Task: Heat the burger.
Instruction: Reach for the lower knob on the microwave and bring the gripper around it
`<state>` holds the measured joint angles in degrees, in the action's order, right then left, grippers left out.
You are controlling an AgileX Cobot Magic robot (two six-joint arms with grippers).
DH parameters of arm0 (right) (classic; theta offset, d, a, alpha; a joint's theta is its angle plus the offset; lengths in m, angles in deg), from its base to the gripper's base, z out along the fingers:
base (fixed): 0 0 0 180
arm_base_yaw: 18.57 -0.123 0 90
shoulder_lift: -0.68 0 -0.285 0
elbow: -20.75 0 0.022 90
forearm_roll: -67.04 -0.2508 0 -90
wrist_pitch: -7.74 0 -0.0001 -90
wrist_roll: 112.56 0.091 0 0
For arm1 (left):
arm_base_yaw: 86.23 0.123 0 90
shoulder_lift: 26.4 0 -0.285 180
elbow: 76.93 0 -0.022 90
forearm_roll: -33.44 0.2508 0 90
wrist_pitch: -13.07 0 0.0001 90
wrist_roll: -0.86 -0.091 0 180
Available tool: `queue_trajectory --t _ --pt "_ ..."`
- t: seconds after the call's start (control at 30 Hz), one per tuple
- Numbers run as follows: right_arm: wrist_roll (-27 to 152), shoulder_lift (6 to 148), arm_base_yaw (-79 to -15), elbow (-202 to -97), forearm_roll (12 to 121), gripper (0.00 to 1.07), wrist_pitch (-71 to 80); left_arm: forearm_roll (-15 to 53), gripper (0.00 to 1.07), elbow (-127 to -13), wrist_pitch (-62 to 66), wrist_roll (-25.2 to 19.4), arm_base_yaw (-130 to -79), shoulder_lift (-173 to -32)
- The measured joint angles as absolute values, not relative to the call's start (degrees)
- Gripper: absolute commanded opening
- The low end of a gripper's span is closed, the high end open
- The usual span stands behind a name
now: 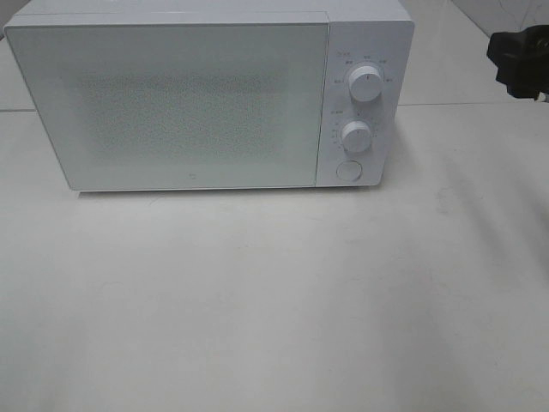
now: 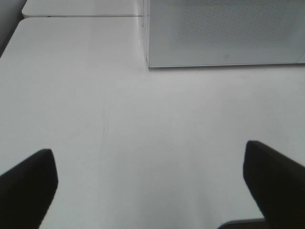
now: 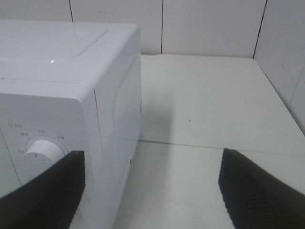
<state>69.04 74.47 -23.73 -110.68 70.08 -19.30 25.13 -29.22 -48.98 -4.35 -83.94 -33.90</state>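
Presently, notes run from the left side across.

- The left gripper [image 2: 147, 164] is outside the high camera's frame. Its own camera looks over the table [image 2: 95, 105] towards the near left corner of the microwave [image 2: 224, 33]. The jaws stand wide apart with nothing between them. My reading is that it is parked clear, leaving the front of the oven free.
- The microwave sits square to the table edge at the back centre. Its door [image 1: 171, 103] is closed flush, and the speckled pane is too pale to see through.
- The burger appears in none of the three views, neither on the table nor in either gripper. It may be behind the closed door, but I cannot tell from here.
- The control panel [image 1: 364, 43] is right of the door. From top to bottom it carries the upper knob [image 1: 366, 84], the lower knob [image 1: 355, 136] and the round button [image 1: 347, 170]. Nothing touches any of them.
- The right gripper [image 3: 152, 162] is raised beside the microwave's right flank, level with the panel's upper part and apart from it. Its jaws are spread and empty. The upper knob shows just past one finger, so the arm seems staged on the controls side.
- Judgement: with the door closed, what remains probably concerns the knobs. The spread jaws would suit closing around a knob. A slip on the smooth white cap could leave the setting unchanged.
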Motion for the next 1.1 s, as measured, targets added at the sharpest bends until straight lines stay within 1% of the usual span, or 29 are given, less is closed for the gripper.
queue_trajectory --t 0.03,0.07,0.2,0.27,0.3,0.37,0.4,0.47,0.57,0.63,0.67,0.73,0.8,0.83,0.93,1.0,1.03,1.1 --pt "69.0 74.5 -23.7 -110.7 70.1 0.75 -19.3 25.1 0.98 -29.2 -49.0 -4.4 -83.9 -33.9" --pt "68.6 76.1 -23.7 -109.9 70.0 0.75 -24.2 25.1 0.98 -29.2 -49.0 -4.4 -83.9 -33.9" --pt "67.4 78.4 -23.7 -108.4 68.1 0.75 -30.0 25.1 0.98 -29.2 -49.0 -4.4 -83.9 -33.9" --pt "65.9 80.5 -25.2 -106.5 63.8 0.75 -35.4 25.1 0.98 -29.2 -49.0 -4.4 -83.9 -33.9" --pt "65.9 80.5 -25.2 -106.5 63.8 0.75 -35.4 25.1 0.98 -29.2 -49.0 -4.4 -83.9 -33.9" --pt "60.4 83.3 -28.8 -103.9 57.2 0.75 -42.0 25.1 0.98 -29.2 -49.0 -4.4 -83.9 -33.9" --pt "60.4 83.3 -28.8 -103.9 57.2 0.75 -42.0 25.1 0.98 -29.2 -49.0 -4.4 -83.9 -33.9" --pt "56.7 85.9 -31.9 -102.3 51.7 0.75 -46.3 25.1 0.98 -29.2 -49.0 -4.4 -83.9 -33.9" --pt "56.0 86.6 -32.9 -101.9 50.3 0.75 -47.4 25.1 0.98 -29.2 -49.0 -4.4 -83.9 -33.9" --pt "53.5 88.4 -36.8 -100.6 44.6 0.75 -52.0 25.1 0.98 -29.2 -49.0 -4.4 -83.9 -33.9" --pt "53.5 88.4 -36.8 -100.6 44.6 0.75 -52.0 25.1 0.98 -29.2 -49.0 -4.4 -83.9 -33.9" --pt "53.0 89.5 -40.0 -100.3 42.6 0.75 -54.8 25.1 0.98 -29.2 -49.0 -4.4 -83.9 -33.9" --pt "52.9 89.9 -41.0 -100.3 42.2 0.75 -55.6 25.1 0.98 -29.2 -49.0 -4.4 -83.9 -33.9" --pt "52.5 91.3 -43.2 -100.3 40.6 0.75 -58.4 25.1 0.98 -29.2 -49.0 -4.4 -83.9 -33.9" --pt "52.5 91.9 -44.1 -100.3 39.7 0.75 -59.7 25.1 0.98 -29.2 -49.0 -4.4 -83.9 -33.9" --pt "52.2 95.5 -48.2 -100.3 34.2 0.75 -61.1 25.1 0.98 -29.2 -49.0 -4.4 -83.9 -33.9" --pt "52.2 95.5 -48.2 -100.3 34.2 0.75 -61.1 25.1 0.98 -29.2 -49.0 -4.4 -83.9 -33.9" --pt "52.2 98.5 -51.1 -100.3 31.1 0.75 -61.1 25.1 0.98 -29.2 -49.0 -4.4 -83.9 -33.9"
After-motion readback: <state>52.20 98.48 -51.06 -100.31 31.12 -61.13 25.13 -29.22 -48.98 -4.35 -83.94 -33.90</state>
